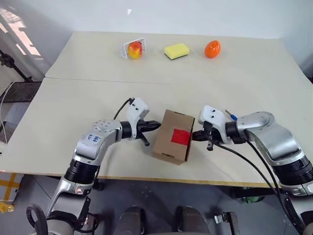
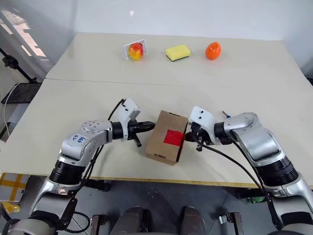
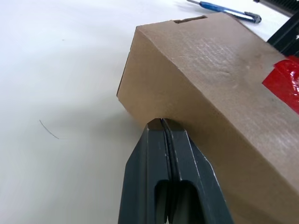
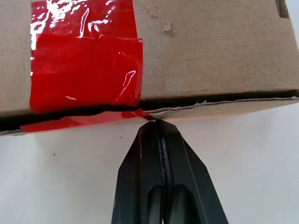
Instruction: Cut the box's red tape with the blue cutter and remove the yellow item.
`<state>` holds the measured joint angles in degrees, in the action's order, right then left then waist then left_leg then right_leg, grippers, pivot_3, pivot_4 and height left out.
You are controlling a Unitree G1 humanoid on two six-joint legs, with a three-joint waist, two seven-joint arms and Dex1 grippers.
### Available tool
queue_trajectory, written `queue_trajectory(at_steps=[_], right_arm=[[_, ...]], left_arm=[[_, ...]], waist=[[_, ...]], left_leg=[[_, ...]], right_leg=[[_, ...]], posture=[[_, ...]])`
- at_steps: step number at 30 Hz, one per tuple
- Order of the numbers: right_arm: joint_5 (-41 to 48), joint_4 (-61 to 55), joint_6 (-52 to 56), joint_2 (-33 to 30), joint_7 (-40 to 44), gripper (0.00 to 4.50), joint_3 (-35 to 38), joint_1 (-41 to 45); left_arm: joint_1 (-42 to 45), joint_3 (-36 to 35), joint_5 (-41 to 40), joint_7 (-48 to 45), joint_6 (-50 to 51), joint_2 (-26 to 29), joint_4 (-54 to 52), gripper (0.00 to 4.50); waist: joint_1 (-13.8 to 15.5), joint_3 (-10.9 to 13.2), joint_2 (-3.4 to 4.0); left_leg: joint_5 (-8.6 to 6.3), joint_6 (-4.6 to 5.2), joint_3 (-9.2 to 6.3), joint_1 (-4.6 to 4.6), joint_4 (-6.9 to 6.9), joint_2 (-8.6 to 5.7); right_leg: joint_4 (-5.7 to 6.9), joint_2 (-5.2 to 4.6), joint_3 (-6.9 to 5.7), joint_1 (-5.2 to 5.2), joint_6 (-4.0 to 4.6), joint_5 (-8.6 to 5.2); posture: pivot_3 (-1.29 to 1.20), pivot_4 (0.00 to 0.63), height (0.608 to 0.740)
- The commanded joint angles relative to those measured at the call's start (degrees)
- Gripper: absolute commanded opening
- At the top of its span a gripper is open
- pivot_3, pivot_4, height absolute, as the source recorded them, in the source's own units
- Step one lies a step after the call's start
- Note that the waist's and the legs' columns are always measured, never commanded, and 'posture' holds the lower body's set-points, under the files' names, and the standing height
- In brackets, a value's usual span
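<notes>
Right wrist view: red tape [image 4: 86,65] split along the flap seam. Box [image 1: 172,137] mid-table, flaps down. Left gripper [image 1: 152,127] and right gripper [image 1: 198,135] pinched closed, empty, tips against opposite sides. Blue cutter [image 3: 223,9] lies beside box. Removal pending.

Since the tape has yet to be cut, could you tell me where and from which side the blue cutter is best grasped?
Probably mid-shaft, from above. The blue cutter is a thin stick lying flat on the table, just beyond the box and behind the right gripper, so fingers should straddle its narrow width. Its thin metal end is best avoided. Both the right and the left gripper are shut, tips at the box.
</notes>
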<state>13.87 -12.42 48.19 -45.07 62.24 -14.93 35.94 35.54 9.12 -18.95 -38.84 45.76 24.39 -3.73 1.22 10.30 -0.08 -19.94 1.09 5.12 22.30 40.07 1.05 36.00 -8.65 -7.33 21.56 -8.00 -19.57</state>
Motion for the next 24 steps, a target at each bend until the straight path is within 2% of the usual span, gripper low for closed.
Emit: queue_trajectory(at_steps=[1, 10, 14, 18, 21, 24], right_arm=[[1.25, -3.30, 0.70, 0.32, -1.22, 0.02, 1.36, 0.02], [2.01, -4.26, 1.96, 0.29, -2.63, 0.02, 1.33, 0.41], [-0.19, -2.98, 1.48, -1.72, -4.31, 0.02, 1.98, 1.13], [-2.38, -0.18, -0.06, -4.59, -7.59, 0.02, 5.47, 3.34], [1.54, -2.34, 6.05, -4.09, -7.98, 0.54, 8.94, 5.78], [3.65, -4.50, 10.89, -2.23, -10.26, 1.57, 10.87, 7.70]], left_arm=[[-0.81, -0.12, -2.01, -2.25, 2.13, 1.50, -4.93, 0.00], [-2.55, -0.34, -2.58, -3.53, 4.97, 3.91, -8.05, 0.00], [-1.04, -3.30, -2.32, -3.89, 3.49, 5.66, -5.68, 0.00], [1.83, -7.27, -6.90, -6.63, 5.99, 6.94, -6.14, 0.00], [4.61, -8.01, -10.68, -7.76, 8.39, 5.59, -8.00, 0.00], [6.69, -6.62, -10.82, -7.44, 8.59, 4.59, -8.01, 0.00]], waist=[[0.00, 0.00, 0.00], [0.14, 0.01, -0.02], [0.04, 0.01, -0.02], [0.15, 0.03, -0.05], [0.13, 0.03, -0.05], [0.04, 0.03, -0.05]], left_leg=[[0.00, 0.00, 0.00, 0.00, 0.00, 0.00], [0.00, 0.00, -0.09, 0.00, 0.02, -0.02], [0.00, 0.00, -0.08, 0.00, 0.01, -0.01], [0.00, 0.00, -0.08, 0.01, 0.01, 0.00], [0.00, 0.00, -0.08, 0.01, 0.01, -0.01], [0.00, 0.00, -0.13, 0.01, -0.03, 0.00]], right_leg=[[0.00, 0.00, 0.00, 0.00, 0.00, 0.00], [0.00, -0.01, 0.03, 0.00, 0.00, 0.00], [0.00, 0.00, 0.02, 0.00, 0.00, 0.00], [0.00, -0.01, 0.02, 0.01, 0.00, 0.00], [-0.01, -0.03, 0.02, 0.01, 0.00, 0.00], [-0.01, -0.02, 0.00, 0.01, 0.00, 0.00]], posture=[[0.00, 0.150, 0.740], [0.00, 0.150, 0.740], [0.00, 0.150, 0.740], [0.00, 0.150, 0.740], [0.00, 0.150, 0.740], [0.00, 0.150, 0.740]])
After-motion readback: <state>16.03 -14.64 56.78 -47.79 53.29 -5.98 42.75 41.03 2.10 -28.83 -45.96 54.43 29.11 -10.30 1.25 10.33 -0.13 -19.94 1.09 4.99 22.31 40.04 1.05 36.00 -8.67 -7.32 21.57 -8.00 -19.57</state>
